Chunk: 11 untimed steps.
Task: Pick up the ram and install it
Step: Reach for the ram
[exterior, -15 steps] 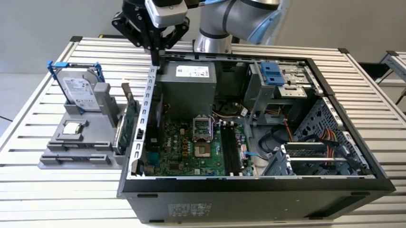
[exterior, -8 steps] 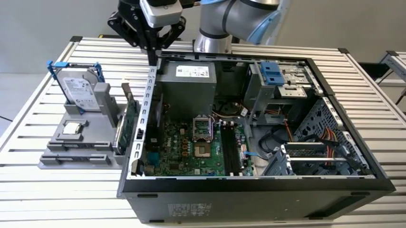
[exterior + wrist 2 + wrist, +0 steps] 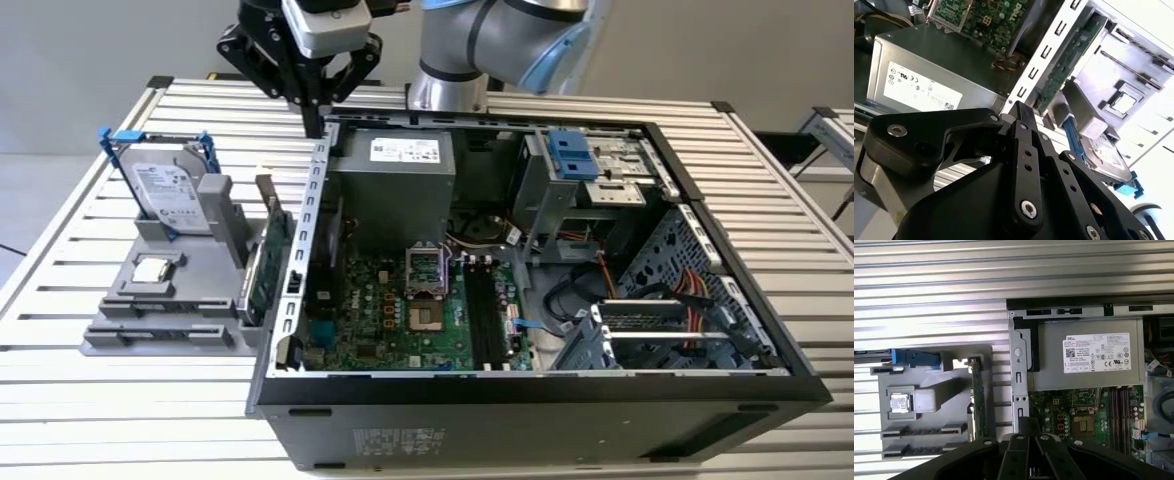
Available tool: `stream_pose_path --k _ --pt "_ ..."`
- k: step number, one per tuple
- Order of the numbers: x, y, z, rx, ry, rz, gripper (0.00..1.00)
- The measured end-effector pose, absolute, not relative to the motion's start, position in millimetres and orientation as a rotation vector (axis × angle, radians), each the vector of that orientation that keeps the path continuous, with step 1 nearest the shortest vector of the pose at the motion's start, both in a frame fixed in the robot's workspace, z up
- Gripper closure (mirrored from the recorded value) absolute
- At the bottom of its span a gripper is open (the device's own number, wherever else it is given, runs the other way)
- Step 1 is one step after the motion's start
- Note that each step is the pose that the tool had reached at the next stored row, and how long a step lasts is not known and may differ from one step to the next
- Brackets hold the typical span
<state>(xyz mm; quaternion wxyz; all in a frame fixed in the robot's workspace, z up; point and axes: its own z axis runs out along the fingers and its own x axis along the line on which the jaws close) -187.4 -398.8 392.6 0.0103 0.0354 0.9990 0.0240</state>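
My gripper [image 3: 316, 125] hangs above the far corner of the open computer case [image 3: 287, 400], at the exterior view's left, by the grey power supply [image 3: 394, 185]. Its black fingers [image 3: 1021, 112] are shut and I see nothing between them. In the first wrist view the gripper [image 3: 1027, 422] sits over the case's side wall, between the motherboard [image 3: 1064, 410] and the grey parts holder [image 3: 929, 370]. The ram is hidden from me. The dark memory slots [image 3: 483, 315] lie beside the processor socket [image 3: 424, 265].
The grey holder [image 3: 114, 340] on the slatted table carries a hard drive in a blue frame [image 3: 167, 195], a small processor chip [image 3: 156, 268] and an upright green card [image 3: 274, 265] close against the case wall. Drive cages and cables [image 3: 641, 280] occupy the case's right side.
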Motion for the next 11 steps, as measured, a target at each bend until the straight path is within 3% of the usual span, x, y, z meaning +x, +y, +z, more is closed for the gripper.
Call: stream_pose_path --k 11 --pt "-201 -399 393 0.110 3.118 0.075 1.00"
